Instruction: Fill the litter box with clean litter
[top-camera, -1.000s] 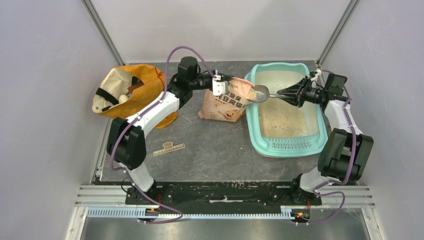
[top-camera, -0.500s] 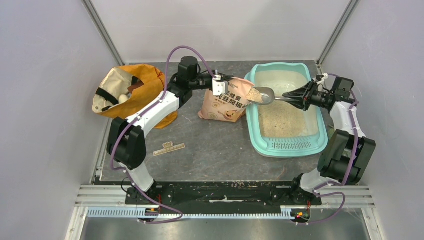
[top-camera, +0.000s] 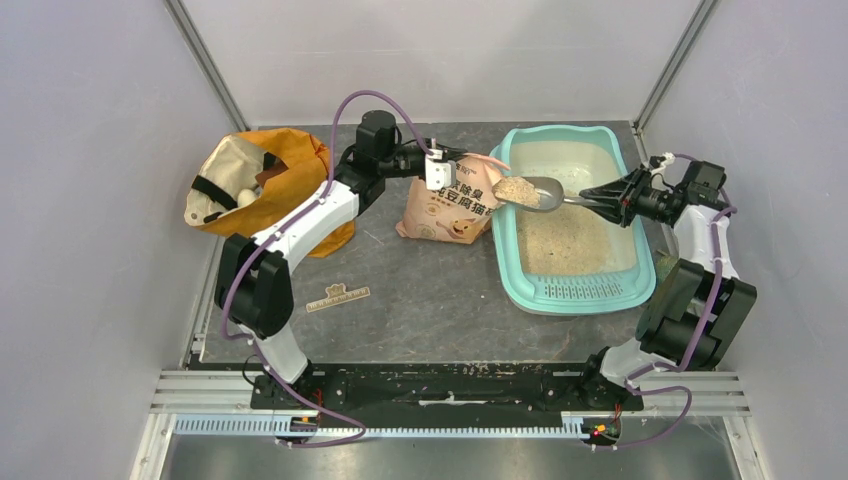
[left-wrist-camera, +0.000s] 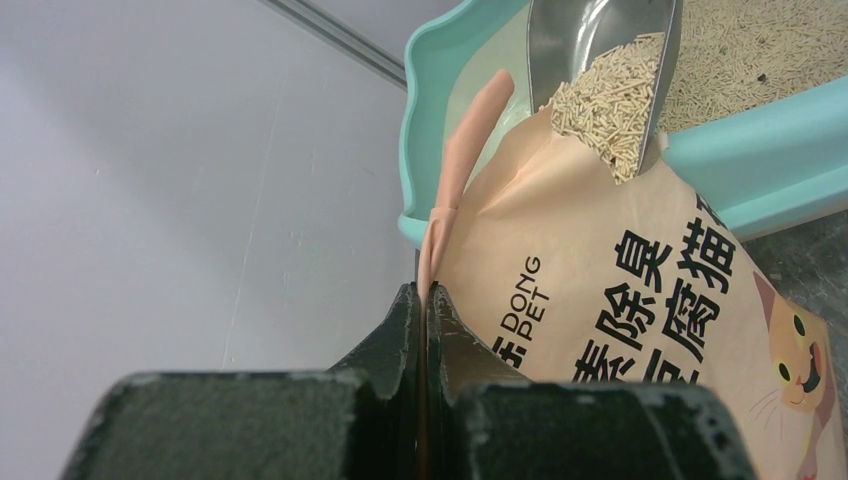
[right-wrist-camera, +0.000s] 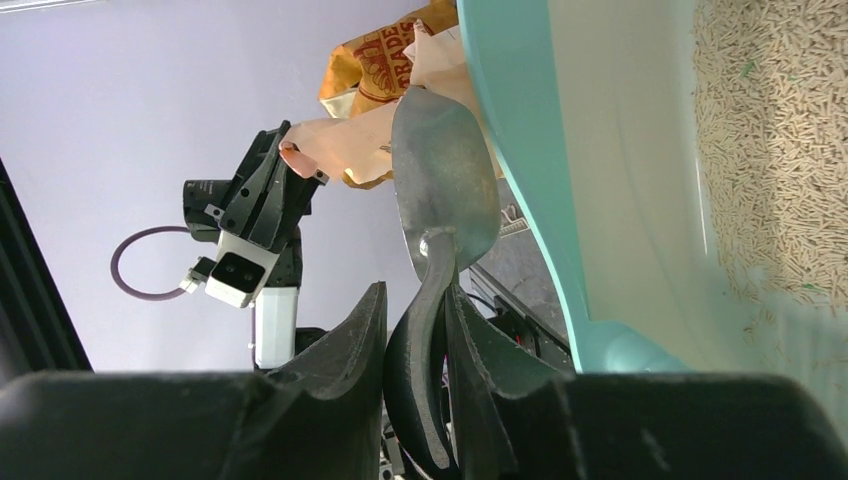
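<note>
Clean litter (top-camera: 565, 245) is lying as a pale beige, grainy bed, thickest toward the near end of the litter box (top-camera: 575, 295). This rounded teal plastic tray, with a smooth cream inside and a slotted lip at its near end, is sitting at the right of the mottled grey desk (top-camera: 420, 300). A further heap is riding in the bowl of a shiny metal scoop (top-camera: 535, 193) that is hanging over the tray's left rim. The right claw (top-camera: 595, 197) is reaching in from the right and clamping the scoop's thin handle, with the litter bed lying below it and slightly nearer. The left claw (top-camera: 460, 160) is pinching shut on the top edge of the peach printed pouch (top-camera: 455, 205), which is standing against the tray's left wall. From above the granules are reading as sand, while the left wrist view is showing short, stubby pellets and flat jaws pressing the pouch's thin film. The right wrist view is giving the scoop's dull curved underside, its handle wedged between the fingers (right-wrist-camera: 345, 370). An orange fabric bag (top-camera: 260, 185), seemingly canvas-lined, is slumping at the far left.
</note>
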